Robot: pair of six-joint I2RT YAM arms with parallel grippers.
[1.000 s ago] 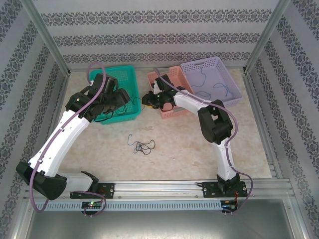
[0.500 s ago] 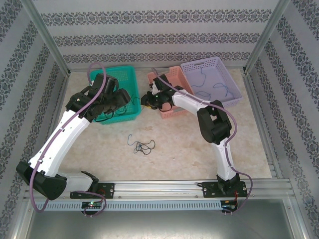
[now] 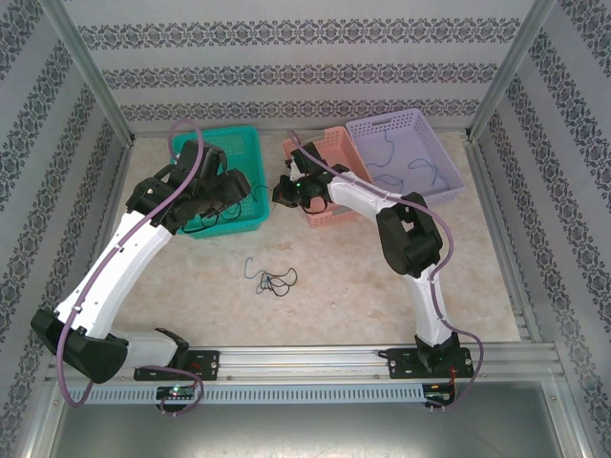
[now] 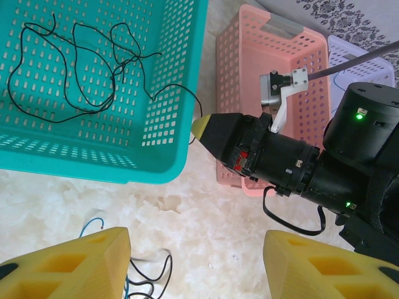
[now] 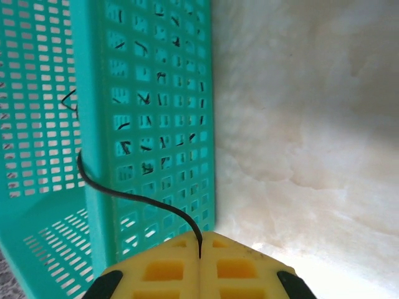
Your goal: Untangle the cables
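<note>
Right wrist cam: right gripper (image 5: 199,249) pinched shut on black cable (image 5: 124,194) end, w/ strand leading left over teal basket (image 5: 149,93) wall, rest coiled inside; left gripper (image 4: 196,265) open, hovering nearby.

- Back wall (image 3: 305,57): pale paper with level bands of a dark, lacy floral pattern, broad and narrow bands alternating.
- Left wall (image 3: 38,143) and right wall (image 3: 573,143): the same paper, the bands slanting towards the far corners.
- Two bare metal posts, one in the left far corner (image 3: 86,72) and one in the right far corner (image 3: 511,67), lean outward as they rise.
- Bench (image 3: 334,305): a beige, marbled top with faint cloudy veins and a slight sheen.
- A metal rail (image 3: 305,358) runs along the near edge of the bench, with a slotted grey strip (image 3: 305,393) just below it.
- A dull grey metal sheet (image 3: 305,429) lies nearest the camera.
- Light: soft and even, with faint shadows.
</note>
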